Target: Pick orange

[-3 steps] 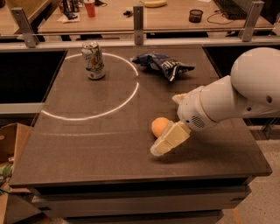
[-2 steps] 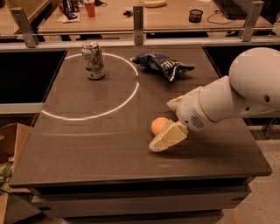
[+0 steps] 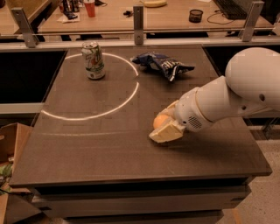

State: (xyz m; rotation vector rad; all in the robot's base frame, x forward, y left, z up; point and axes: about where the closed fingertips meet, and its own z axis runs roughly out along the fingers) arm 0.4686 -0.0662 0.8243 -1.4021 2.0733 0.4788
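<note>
Found the end effector (image 3: 162, 126) low at the right-centre of the dark worktop (image 3: 87, 153), down near the surface and set about the orange (image 3: 158, 120). Saw only the left part of the orange, showing at the cream-coloured tip of the end effector, with the rest hidden behind that tip. Could not judge the opening of the end effector, nor tell a true hold on the orange from mere contact. Could not judge either any contact between orange and worktop.

Traced the white arm (image 3: 227, 98) from the end effector back to the right, up to a large rounded joint at the right edge of the view.

Noted a soda can (image 3: 93, 60) upright at the far left of the worktop, standing on the far part of a white ring (image 3: 129, 97) marked on the surface, well apart from the orange. Noted a crumpled dark blue snack bag (image 3: 161, 64) lying at the far centre, at the ring's right edge and to the right of the can, likewise apart from the end effector. Placed the orange outside the ring, to its near right.

Saw a cardboard box (image 3: 13, 140) low by the near left edge. Beyond the far rail, made out a desk (image 3: 113, 19) with a red cup (image 3: 90, 8) and a small black pot (image 3: 196, 15).
</note>
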